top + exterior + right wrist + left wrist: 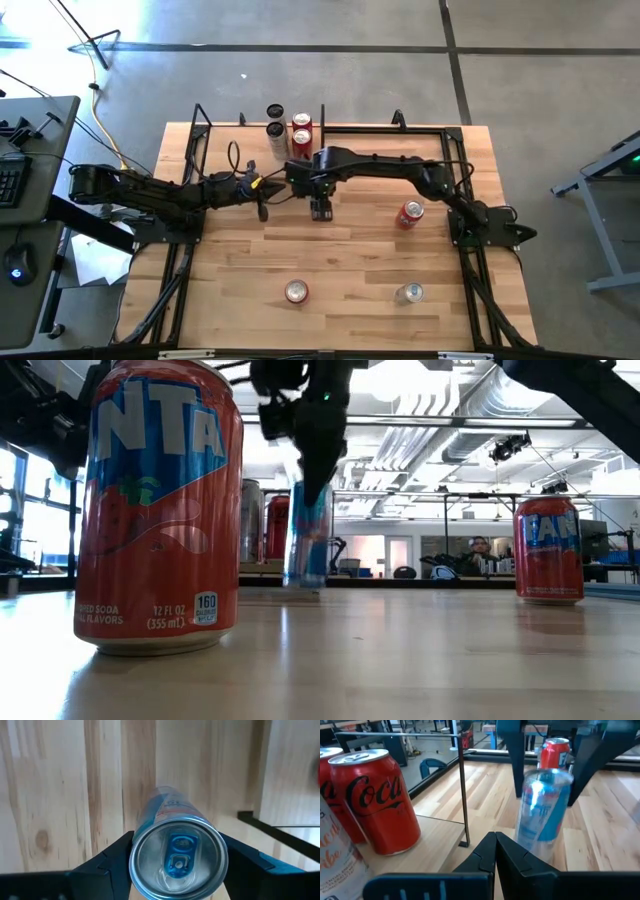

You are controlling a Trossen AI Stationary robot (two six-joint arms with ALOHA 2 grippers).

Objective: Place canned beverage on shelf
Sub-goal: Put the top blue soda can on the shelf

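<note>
While the left pincer (495, 851) rests closed at center frame, the right pincer (176, 851) clamps a blue can (177, 855) beside the shelf (440, 837).

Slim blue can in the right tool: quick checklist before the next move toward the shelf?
1. Grip: right tool has a finger on each side of the slim blue can, near its top. ok.
2. Can attitude: upright in the low view. ok.
3. Can lifted clear of the tabletop: cannot tell.
4. Free spot on the shelf: bare board beside the Coca-Cola can. ok.
5. Path: thin black upright stands between can and shelf board. not ok, route around it.
6. Left tool: shut, holding nothing, close to the can. not ok, watch clearance.
</note>
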